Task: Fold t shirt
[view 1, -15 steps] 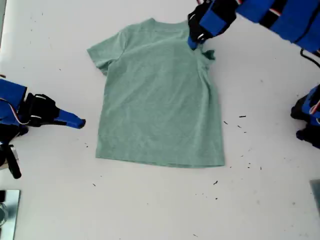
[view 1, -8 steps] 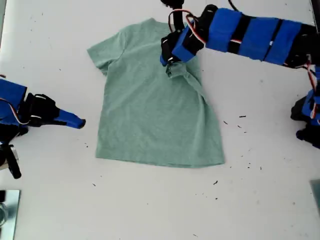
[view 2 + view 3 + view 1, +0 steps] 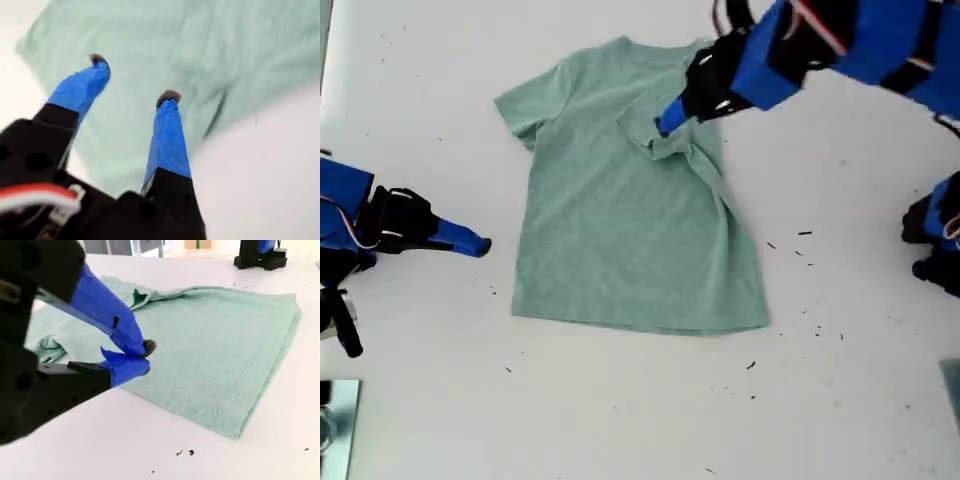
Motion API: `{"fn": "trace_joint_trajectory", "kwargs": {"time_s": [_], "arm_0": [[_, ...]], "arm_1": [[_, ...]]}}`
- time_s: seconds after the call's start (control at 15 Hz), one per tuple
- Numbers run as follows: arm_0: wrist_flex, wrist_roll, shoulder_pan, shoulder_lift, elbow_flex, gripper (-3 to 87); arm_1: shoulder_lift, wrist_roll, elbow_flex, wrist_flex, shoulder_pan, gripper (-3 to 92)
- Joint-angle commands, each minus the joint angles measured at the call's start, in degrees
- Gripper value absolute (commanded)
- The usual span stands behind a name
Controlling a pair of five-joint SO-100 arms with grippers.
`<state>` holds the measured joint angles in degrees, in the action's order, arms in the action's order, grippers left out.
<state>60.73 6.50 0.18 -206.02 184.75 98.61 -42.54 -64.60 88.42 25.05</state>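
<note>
**Sleeve lay folded inward, jaws apart above it**

The small pale sage-green cotton t shirt [image 3: 635, 205] lay flat on the white table [image 3: 620, 410], the sleeve on the exterior view's right folded onto the chest. My first gripper [image 3: 132, 80] hovered over that fold, its blue-taped jaws spread and holding nothing. My second gripper [image 3: 145, 359] sat at the exterior view's left, just beside the shirt's side edge, jaws pressed together and empty.

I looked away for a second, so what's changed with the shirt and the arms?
My first hand pulled the sleeve of the t shirt from the exterior view's right inward onto the chest and now stands open, apparently letting go. My second hand, shut, and the shirt's body stayed put.
</note>
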Motion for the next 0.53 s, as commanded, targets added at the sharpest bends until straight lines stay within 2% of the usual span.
{"fn": "trace_joint_trajectory", "kwargs": {"time_s": [0.0,0.2,0.27,0.33,0.47], "arm_0": [[-0.44,0.18,0.88,-0.44,0.09,-0.2],[-0.44,-0.09,0.62,-0.44,0.18,-0.2],[-0.44,0.09,0.26,-0.44,0.18,2.4],[-0.53,0.18,-0.09,-0.44,0.26,-0.2],[-2.37,-0.26,-1.14,-0.35,-0.97,-0.2]], "arm_1": [[29.44,1.67,-22.68,6.68,0.09,2.6],[63.81,6.24,-71.37,-4.04,-0.79,2.5],[72.60,9.32,-83.85,-6.86,-1.93,2.5],[79.89,11.69,-93.16,-8.61,-2.81,2.5],[85.52,13.80,-100.63,-10.90,-3.87,2.5]]}}
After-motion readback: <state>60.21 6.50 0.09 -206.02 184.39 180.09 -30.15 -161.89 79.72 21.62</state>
